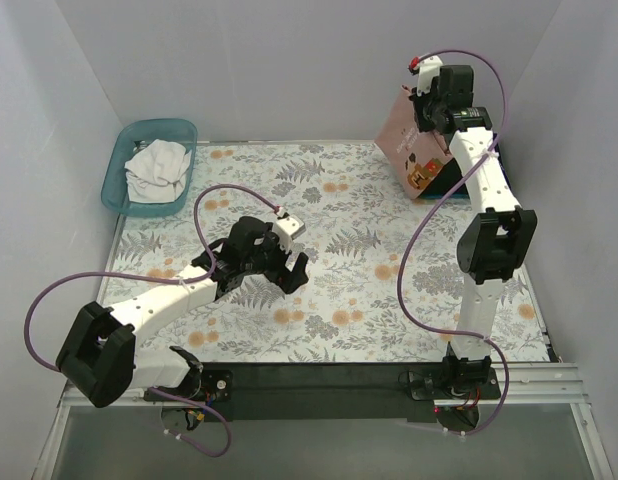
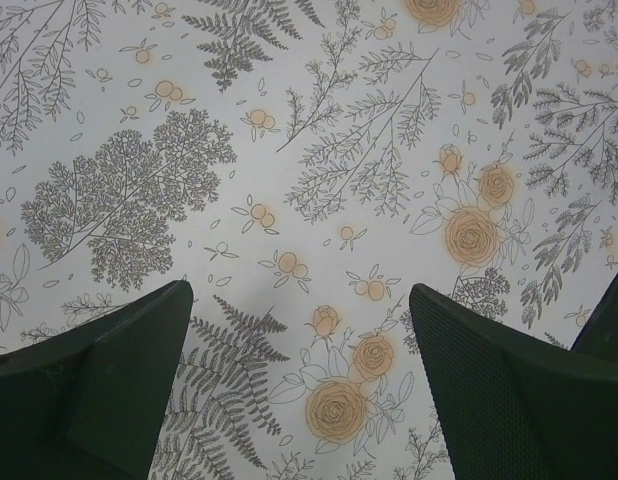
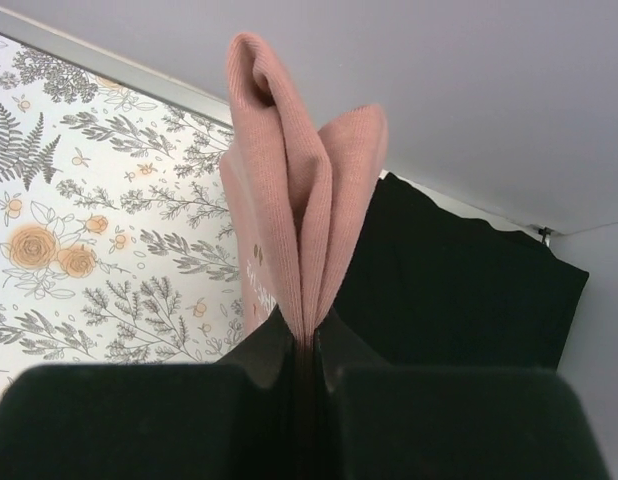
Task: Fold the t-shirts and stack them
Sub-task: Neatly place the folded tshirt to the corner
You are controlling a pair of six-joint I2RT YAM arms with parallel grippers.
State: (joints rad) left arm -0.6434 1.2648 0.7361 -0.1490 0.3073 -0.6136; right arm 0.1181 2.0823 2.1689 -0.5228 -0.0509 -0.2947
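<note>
My right gripper (image 1: 425, 100) (image 3: 314, 345) is raised at the table's far right corner, shut on a bunched fold of the dusty-pink t-shirt (image 1: 407, 140) (image 3: 299, 200). The shirt hangs down from the jaws, its white lettering partly showing. A black t-shirt (image 3: 459, 290) (image 1: 447, 182) lies flat on the table under and behind it. A white t-shirt (image 1: 157, 168) sits crumpled in the basket at the far left. My left gripper (image 1: 289, 265) (image 2: 299, 292) hovers low over the middle of the table, open, with only the floral cloth between its fingers (image 2: 99, 380).
The translucent teal basket (image 1: 121, 155) stands in the far left corner. A floral cloth (image 1: 339, 200) covers the table. White walls close in the back and both sides. The right arm (image 1: 489, 230) stretches along the right edge.
</note>
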